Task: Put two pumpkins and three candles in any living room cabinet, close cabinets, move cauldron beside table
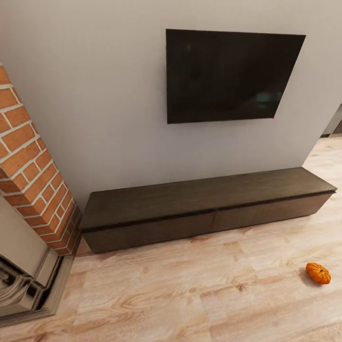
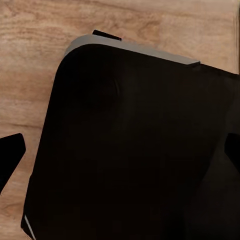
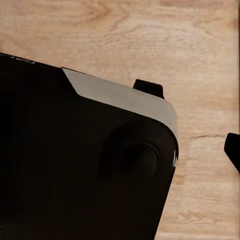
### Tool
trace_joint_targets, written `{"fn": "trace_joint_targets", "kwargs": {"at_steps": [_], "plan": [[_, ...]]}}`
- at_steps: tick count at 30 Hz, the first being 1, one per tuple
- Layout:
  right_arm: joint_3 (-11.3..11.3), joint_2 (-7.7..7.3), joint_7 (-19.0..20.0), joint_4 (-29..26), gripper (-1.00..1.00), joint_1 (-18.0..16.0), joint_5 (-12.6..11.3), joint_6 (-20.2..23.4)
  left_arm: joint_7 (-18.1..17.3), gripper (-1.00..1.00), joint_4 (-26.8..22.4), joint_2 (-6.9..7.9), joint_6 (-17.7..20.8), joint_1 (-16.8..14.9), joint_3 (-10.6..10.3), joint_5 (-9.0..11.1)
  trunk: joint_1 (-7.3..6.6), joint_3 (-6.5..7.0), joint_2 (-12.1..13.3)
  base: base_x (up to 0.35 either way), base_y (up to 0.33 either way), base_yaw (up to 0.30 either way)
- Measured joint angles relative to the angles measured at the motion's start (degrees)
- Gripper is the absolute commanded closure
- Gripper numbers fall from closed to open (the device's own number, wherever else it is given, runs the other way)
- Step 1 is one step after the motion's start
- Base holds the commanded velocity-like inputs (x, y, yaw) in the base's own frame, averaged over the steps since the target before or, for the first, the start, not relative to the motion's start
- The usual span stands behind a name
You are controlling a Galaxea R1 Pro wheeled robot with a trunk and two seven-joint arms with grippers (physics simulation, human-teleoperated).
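Head view: the cabinet (image 1: 209, 209) runs long and low along the wall under the TV (image 1: 232, 76), both front panels flush and shut. One small pumpkin (image 1: 318, 273) lies on the plank floor (image 1: 190, 294) out to the right, well apart from the cabinet. The brick fireplace (image 1: 33, 180) crowds the cabinet's left end.

Left wrist view: the dark robot base (image 2: 135, 145) sits over floorboards, with the fingertips (image 2: 11, 152) of the left tool at the frame edges (apart or together, I cannot tell).

Right wrist view: much the same, one fingertip (image 3: 232, 150) at the edge; the right tool's state cannot be told either.

Risks, as I judge them: the panels have no handles, so prying one open may slip. The round pumpkin may roll if nudged by the base. Driving in close risks clipping the fireplace corner.
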Motion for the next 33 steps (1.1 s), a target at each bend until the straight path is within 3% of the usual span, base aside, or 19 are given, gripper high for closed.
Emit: {"fn": "trace_joint_targets", "kwargs": {"at_steps": [6,13,18,21,24,30,32,33], "plan": [[-0.06,0.12,0.02,-5.40,-1.00,-0.02,-0.18,1.93,-0.01,-1.00,0.00,-0.02,-1.81,0.00,0.08,0.11,0.04,0.00,0.00,-0.127,-0.009,0.000],[-0.36,0.67,0.09,-25.37,-1.00,-0.02,-1.53,16.30,-0.01,-1.00,0.05,0.36,-3.30,0.00,0.13,0.19,0.02,0.00,0.00,-0.097,-0.001,0.000],[-0.19,3.50,-0.01,-34.65,-1.00,-0.02,-6.28,23.52,0.00,-1.00,0.04,0.56,-4.14,0.00,0.16,0.30,0.01,0.00,0.00,-0.008,0.000,0.000],[-0.11,4.90,-0.07,-36.35,-1.00,-0.27,-7.99,24.51,-0.02,-1.00,0.02,0.55,-4.22,0.00,0.16,0.31,0.01,0.00,0.00,-0.002,0.000,0.000],[0.04,6.44,-0.08,-37.17,-1.00,-2.60,-8.91,25.08,-0.03,-1.00,-0.02,0.59,-4.26,0.00,0.11,0.31,0.01,0.01,0.01,0.000,0.000,0.000],[0.15,7.09,0.12,-37.31,-1.00,-8.52,-10.10,28.38,-0.03,-1.00,-0.79,0.75,-4.27,-0.03,0.03,0.33,0.01,0.01,0.01,0.000,0.000,0.000],[0.15,7.15,0.09,-37.30,-1.00,-11.04,-14.04,29.65,-0.07,-1.00,-1.10,0.87,-4.28,-0.01,0.02,0.41,0.01,0.01,0.01,0.000,0.000,0.000],[0.10,7.17,0.14,-37.17,-1.00,-12.39,-17.46,30.14,-0.11,-1.00,-1.18,0.93,-4.28,-0.01,0.02,0.41,0.01,0.01,0.01,0.000,0.000,0.000]]}}
